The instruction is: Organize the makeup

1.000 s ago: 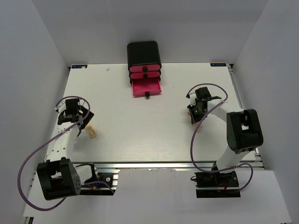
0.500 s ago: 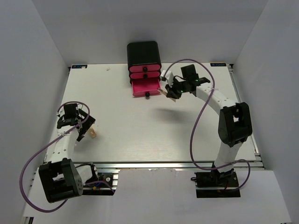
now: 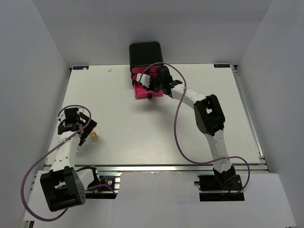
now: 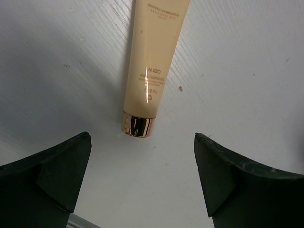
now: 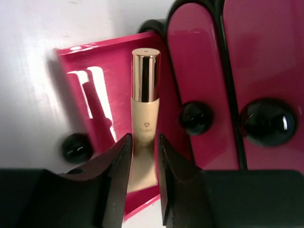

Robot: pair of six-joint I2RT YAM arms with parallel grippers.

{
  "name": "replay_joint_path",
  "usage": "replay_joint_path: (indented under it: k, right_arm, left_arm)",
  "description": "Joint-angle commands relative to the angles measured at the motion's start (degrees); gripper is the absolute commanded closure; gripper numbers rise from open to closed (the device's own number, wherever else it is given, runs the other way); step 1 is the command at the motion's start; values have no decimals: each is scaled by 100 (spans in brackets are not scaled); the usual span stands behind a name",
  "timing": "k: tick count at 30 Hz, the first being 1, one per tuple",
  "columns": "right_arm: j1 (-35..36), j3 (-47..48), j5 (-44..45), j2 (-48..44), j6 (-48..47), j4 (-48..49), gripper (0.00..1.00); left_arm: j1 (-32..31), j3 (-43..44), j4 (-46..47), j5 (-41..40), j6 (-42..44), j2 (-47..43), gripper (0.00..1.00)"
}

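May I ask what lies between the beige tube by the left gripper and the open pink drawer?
The top external view shows only bare white table between the beige tube and the pink drawer.

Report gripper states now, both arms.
Left gripper: open, empty, above the tan tube.
Right gripper: opening to release the beige stick, over the open pink drawer.

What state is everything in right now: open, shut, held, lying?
Bottom drawer: pulled open.
Upper two drawers: shut.
Tube: capped, lying flat on the table.
Bottle: capped, being released over the bottom drawer.
Left gripper: open, above the tube.
Right gripper: opening to release the bottle.
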Motion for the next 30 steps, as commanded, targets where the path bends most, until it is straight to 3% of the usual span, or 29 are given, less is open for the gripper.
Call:
replay_joint_path:
  k: [1, 4, 8, 11, 18, 22, 26, 30]
  right_arm:
    - [40, 745, 689, 301, -321, 647, 64]
    - [41, 755, 777, 425, -400, 691, 46]
    - [41, 229, 716, 118, -392, 892, 39]
    - [32, -211, 646, -303, -182, 981, 40]
    - [-99, -1467, 383, -1779, 1566, 841, 39]
    - [-407, -2627, -451, -2955, 2822, 823, 49]
    - [-688, -3357, -1233, -3617, 3238, 481, 54]
    - [-768, -3972, -1455, -4179, 3265, 445, 54]
  left_arm:
    - [37, 21, -82, -10, -3, -132, 2]
    - [45, 48, -118, -63, 23, -140, 2]
    - [54, 4, -65, -63, -12, -79, 2]
    - [63, -5, -21, -54, -56, 44, 2]
    - [89, 214, 111, -133, 93, 658, 2]
    - [90, 311, 242, -142, 207, 1116, 2]
    - [98, 469, 392, -151, 287, 1607, 3]
    - [98, 610, 454, -212, 340, 1968, 6]
